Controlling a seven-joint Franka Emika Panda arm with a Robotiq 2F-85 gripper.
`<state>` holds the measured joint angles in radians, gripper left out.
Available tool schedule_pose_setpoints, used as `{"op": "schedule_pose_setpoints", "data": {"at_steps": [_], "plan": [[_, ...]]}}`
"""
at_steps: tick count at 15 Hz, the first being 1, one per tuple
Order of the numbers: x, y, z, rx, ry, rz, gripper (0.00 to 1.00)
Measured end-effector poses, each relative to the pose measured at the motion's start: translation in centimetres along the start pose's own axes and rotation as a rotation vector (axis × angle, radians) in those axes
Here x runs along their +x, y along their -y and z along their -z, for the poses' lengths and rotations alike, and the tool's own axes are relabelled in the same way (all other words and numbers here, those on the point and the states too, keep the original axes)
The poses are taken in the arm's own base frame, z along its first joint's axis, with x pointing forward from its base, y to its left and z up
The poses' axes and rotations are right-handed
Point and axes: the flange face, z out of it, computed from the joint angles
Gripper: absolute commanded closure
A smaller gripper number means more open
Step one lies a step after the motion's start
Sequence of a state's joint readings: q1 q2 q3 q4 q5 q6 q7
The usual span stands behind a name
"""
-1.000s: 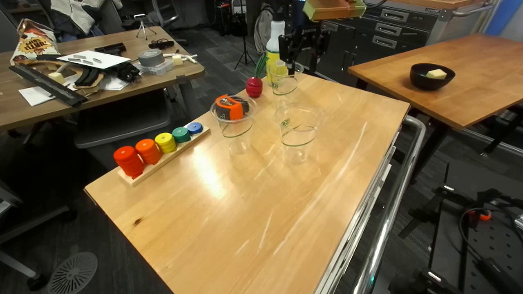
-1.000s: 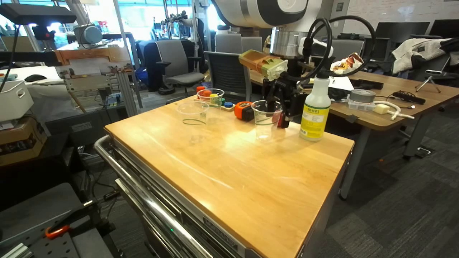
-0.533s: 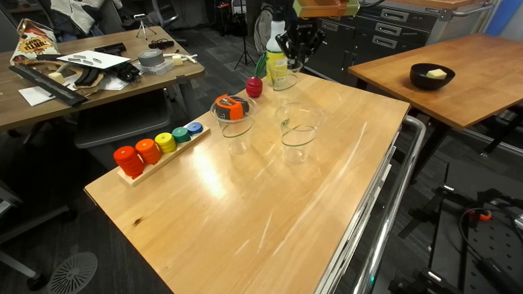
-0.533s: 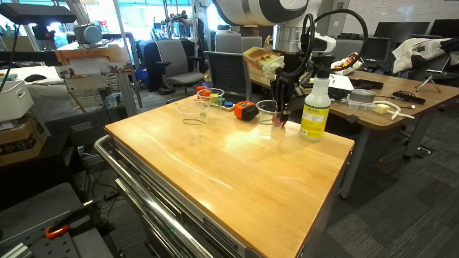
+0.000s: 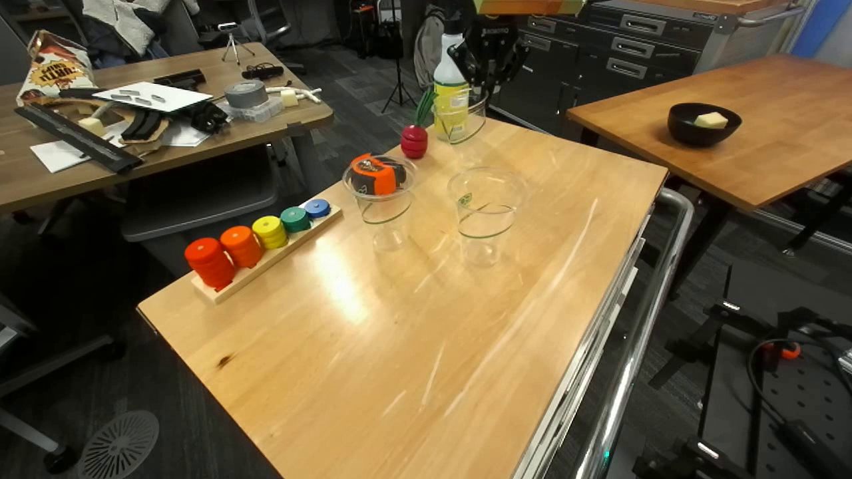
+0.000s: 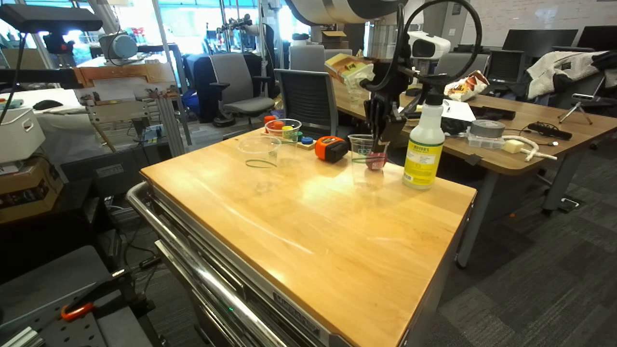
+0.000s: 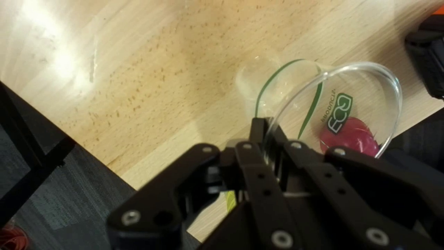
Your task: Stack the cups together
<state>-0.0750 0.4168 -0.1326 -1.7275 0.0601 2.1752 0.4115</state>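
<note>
My gripper [image 7: 264,129] is shut on the rim of a clear cup [image 7: 314,99], the thin wall pinched between its fingertips. In both exterior views this cup [image 5: 466,128] [image 6: 362,156] is near the spray bottle at the table's end, and its rim looks tilted. Whether its base touches the table I cannot tell. Two more clear cups stand upright and apart: one cup [image 5: 489,216] [image 6: 260,156] out on the tabletop, another cup [image 5: 386,211] [image 6: 288,135] nearer the coloured discs.
A spray bottle [image 5: 452,86] [image 6: 424,156] with yellow label is close beside the gripper. A red toy vegetable [image 7: 348,137] [image 5: 414,142] lies behind the held cup. An orange-black tape measure [image 6: 331,149] and a wooden rack [image 5: 266,259] of coloured discs line the table's edge.
The jaws have come together on the cup's rim; they stood wider a second ago. In an exterior view the gripper and that cup have shifted a little toward the bottle. The other cups stay put.
</note>
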Motion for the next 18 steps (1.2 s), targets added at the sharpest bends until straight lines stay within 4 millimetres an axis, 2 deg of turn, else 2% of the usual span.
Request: {"op": "schedule_pose_setpoints", "data": {"at_steps": [3, 6, 9, 11, 14, 18], "plan": [[-0.7, -0.3, 3.6, 0.015, -0.021, 0.004, 0.99], [-2.6, -0.3, 9.5, 0.041, -0.07, 0.029, 0.99], [-6.3, 0.6, 15.4, 0.12, -0.105, 0.101, 0.99], [-9.2, 1.2, 18.1, 0.197, -0.109, 0.157, 0.99], [-13.0, 1.4, 19.5, 0.278, -0.09, 0.229, 0.99], [-16.7, 0.3, 18.1, 0.309, -0.038, 0.304, 0.99]]}}
